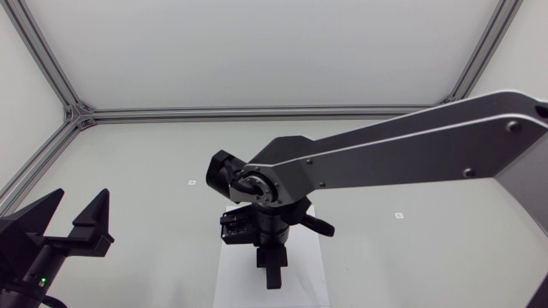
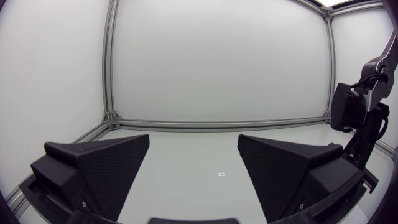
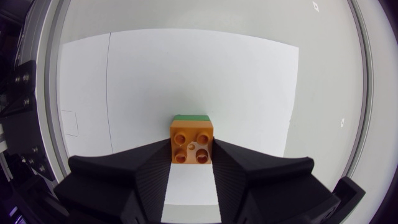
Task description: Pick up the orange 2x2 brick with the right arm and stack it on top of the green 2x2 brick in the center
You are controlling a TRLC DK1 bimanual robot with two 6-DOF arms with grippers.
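— Right tool (image 3: 191, 148), item one: both fingers pressed on the flanks of the orange brick (image 3: 191, 142), so we enter it as clamped on that brick. Where does the brick sit?

— Item two: orange brick, studs up, directly over the green brick (image 3: 191, 117), of which only a thin green edge shows beyond it. Both are over the white sheet (image 3: 186, 68) at the middle of the desk (image 1: 154, 154). Whether the two bricks are already touching, we cannot tell.

— Item three: left tool (image 2: 193, 142), fingers apart, nothing between them, well apart from the sheet on our left side. No part in this step, we judge.

— Agreed. Step in hand, by our reading: seat the orange brick on the green one. How do we do it well?

— Hold its edges square with the green edges, so studs meet sockets; the visible green edge looks parallel, which is promising. Go straight down with no sideways drift, since a light brick would likely slide on the sheet. Press until it seats, and only then part the fingers.

— Risk entry?

— Opening early, or lifting off askew, could tip the orange brick or drag the pair.
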